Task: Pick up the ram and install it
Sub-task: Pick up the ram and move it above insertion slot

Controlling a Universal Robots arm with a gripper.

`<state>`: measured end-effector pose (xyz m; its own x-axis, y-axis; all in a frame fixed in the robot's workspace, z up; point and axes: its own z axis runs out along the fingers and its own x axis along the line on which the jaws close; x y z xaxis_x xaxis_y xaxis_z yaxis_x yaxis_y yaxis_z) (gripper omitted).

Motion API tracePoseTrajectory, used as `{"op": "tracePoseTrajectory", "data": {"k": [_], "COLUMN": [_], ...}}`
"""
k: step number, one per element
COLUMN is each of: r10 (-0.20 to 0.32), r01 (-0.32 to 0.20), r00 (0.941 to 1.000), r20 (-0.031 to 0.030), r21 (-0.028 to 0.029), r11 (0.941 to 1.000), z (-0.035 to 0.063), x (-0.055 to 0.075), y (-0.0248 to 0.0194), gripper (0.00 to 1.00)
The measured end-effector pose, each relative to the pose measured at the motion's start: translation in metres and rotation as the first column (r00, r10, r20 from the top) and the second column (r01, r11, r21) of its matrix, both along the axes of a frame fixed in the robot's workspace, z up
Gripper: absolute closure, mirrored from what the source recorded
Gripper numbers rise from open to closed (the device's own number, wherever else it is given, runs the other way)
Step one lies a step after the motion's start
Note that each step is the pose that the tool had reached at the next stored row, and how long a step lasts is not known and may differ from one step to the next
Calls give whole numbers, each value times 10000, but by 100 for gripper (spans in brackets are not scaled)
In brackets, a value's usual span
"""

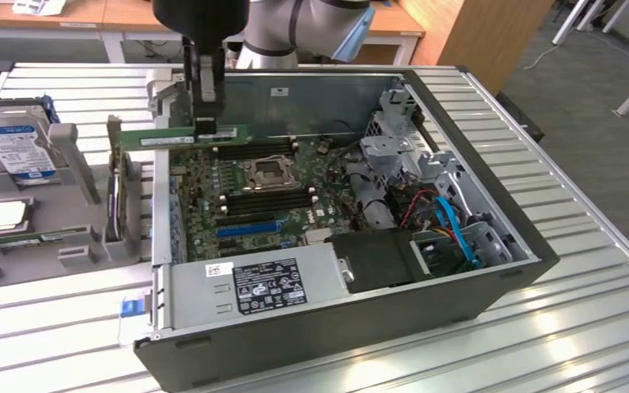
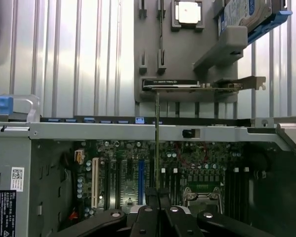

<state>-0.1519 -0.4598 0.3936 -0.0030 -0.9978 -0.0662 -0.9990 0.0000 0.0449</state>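
- Gripper is clamped on the ram. The fingers pinch its two flat faces at the upper edge, and the contact edge hangs free below.
- Landmark: the CPU socket on the motherboard.
- The ram hangs in the air on the near side of the socket, roughly over the near slots. It is level and on edge. I can't tell whether it is lined up with a slot.
- One end of the ram reaches out past the case wall, on the socket's tray side.
- Wrist view: the ram is edge-on, a thin line running out from between the fingers. It passes beside the socket and crosses the case wall.
- The grip sits off-centre, nearer the socket-side end, so most of the stick hangs on the wall side.
- Handling, my read: light, stiff and thin. It won't sag, but it is fragile at the chips and the contact edge. The faces are smooth, so it may slip or pivot in the pads.
- Best hold: flat faces near the top edge at mid-length, clear of the contacts. The present hold could tilt under load.
- Well away from the socket, outside the case: tray, hard drive and processor.
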Motion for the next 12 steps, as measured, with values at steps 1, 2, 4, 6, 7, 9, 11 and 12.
{"op": "tracePoseTrajectory", "data": {"k": [1,2,4,6,7,9,11,12], "r10": [1,1,1,2,2,3,4,4], "r01": [-1,-1,-1,-2,-2,-3,-4,-4], "r00": [10000,10000,10000,10000,10000,10000,10000,10000], "r20": [0,0,0,1,1,0,1,1], "r21": [9,19,37,52,60,72,86,93], "r11": [10000,10000,10000,10000,10000,10000,10000,10000], "z": [0,0,1,1,2,2,2,2], "x": [21,39,75,110,128,159,191,208], "y": [0,0,0,0,0,0,0,0], "gripper": [89,89,89,89,89,89,89,89]}}
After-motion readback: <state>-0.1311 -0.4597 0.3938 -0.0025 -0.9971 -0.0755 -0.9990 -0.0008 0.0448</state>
